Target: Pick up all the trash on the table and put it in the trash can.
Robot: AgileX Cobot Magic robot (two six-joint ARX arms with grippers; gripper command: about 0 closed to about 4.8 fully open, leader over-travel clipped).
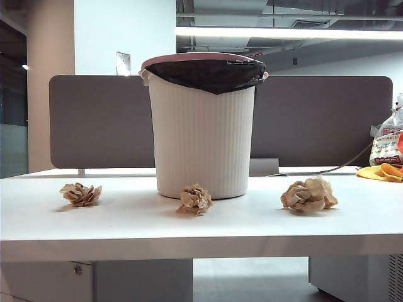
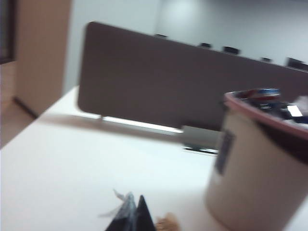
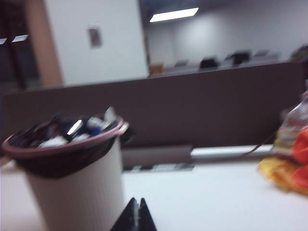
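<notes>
Three paper balls on table, bin behind the middle one.
L gripper & R gripper both pinched together, empty, in front of the table.

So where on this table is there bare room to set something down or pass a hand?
The table is bare between the left paper ball and middle ball, between that and the larger right ball, and along the front edge. It is crowded around the trash can and at the far right by the printed bag and yellow cloth.
</notes>
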